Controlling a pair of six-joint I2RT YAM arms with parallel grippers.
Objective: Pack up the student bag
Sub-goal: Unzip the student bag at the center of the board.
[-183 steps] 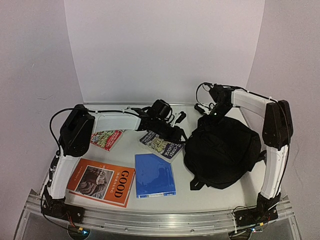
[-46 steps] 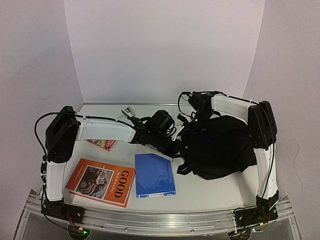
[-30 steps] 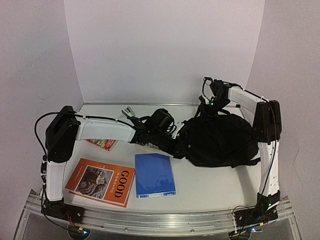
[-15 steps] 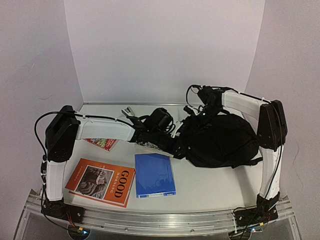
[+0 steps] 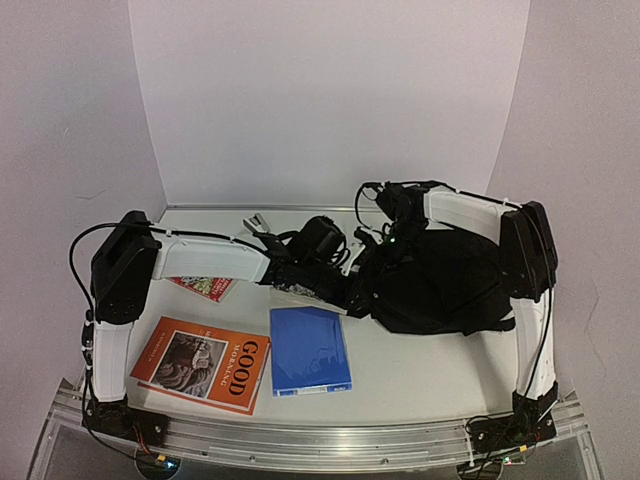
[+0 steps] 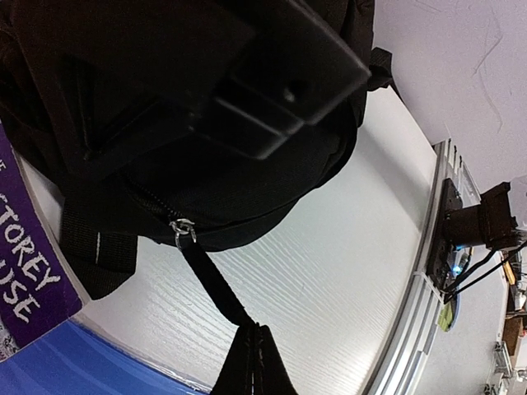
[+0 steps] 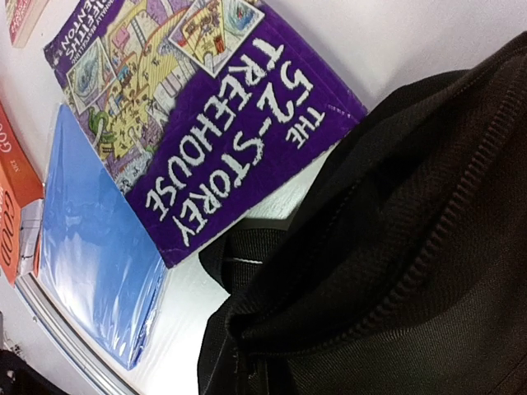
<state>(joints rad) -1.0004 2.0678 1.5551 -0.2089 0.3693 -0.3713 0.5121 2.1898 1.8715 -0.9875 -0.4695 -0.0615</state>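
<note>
Presumably to open the zip point(image 6: 179, 228): left gripper point(image 6: 254, 355) pinches the pull-strap point(image 6: 210, 280) taut; right gripper point(image 5: 392, 240), jaws closed, steadies the bag point(image 5: 445, 285).

Top view: the right end effector point(image 5: 388, 244) just melts into the black backpack point(image 5: 450, 285), so its tips can't be made out. The red book point(image 5: 205, 289) is half under the left arm point(image 5: 210, 262). The small grey thing point(image 5: 257, 221) at the far side is too tiny to identify. The right wrist view cuts off the orange book point(image 7: 11, 185) at its edge.
</note>
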